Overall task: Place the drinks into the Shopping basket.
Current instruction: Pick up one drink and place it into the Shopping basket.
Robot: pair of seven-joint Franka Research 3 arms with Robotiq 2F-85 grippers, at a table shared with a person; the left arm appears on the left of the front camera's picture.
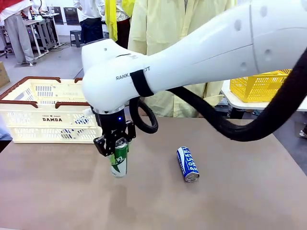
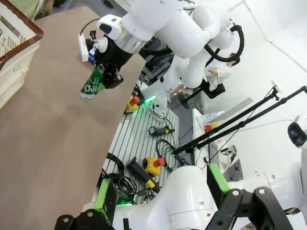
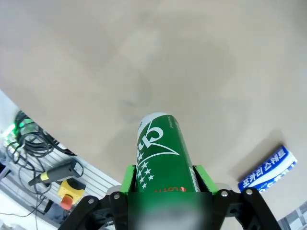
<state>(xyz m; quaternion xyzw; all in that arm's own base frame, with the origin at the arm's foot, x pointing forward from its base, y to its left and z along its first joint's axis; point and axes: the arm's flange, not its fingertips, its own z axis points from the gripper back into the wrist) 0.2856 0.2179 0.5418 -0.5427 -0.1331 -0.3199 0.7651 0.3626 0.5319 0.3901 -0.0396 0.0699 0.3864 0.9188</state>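
Note:
My right gripper [image 1: 115,145] is shut on a green can [image 1: 119,161] with white lettering and holds it upright just above the brown table, in front of the Shopping basket [image 1: 29,103]. In the right wrist view the green can [image 3: 160,152] sits between the green pads [image 3: 128,176]. A blue Pocari can [image 1: 188,164] lies on its side to the right, also seen as the blue can [image 3: 268,168]. My left gripper [image 2: 159,184] stands open with nothing in it, off the table's near edge. From there I see the green can [image 2: 91,84] and the basket's corner [image 2: 17,40].
A yellow mesh basket [image 1: 259,85] stands on a side table at the far right. A person in a pale yellow coat [image 1: 163,28] stands across the table. Cables and stop buttons [image 2: 153,165] lie on the slatted bench below the table's near edge.

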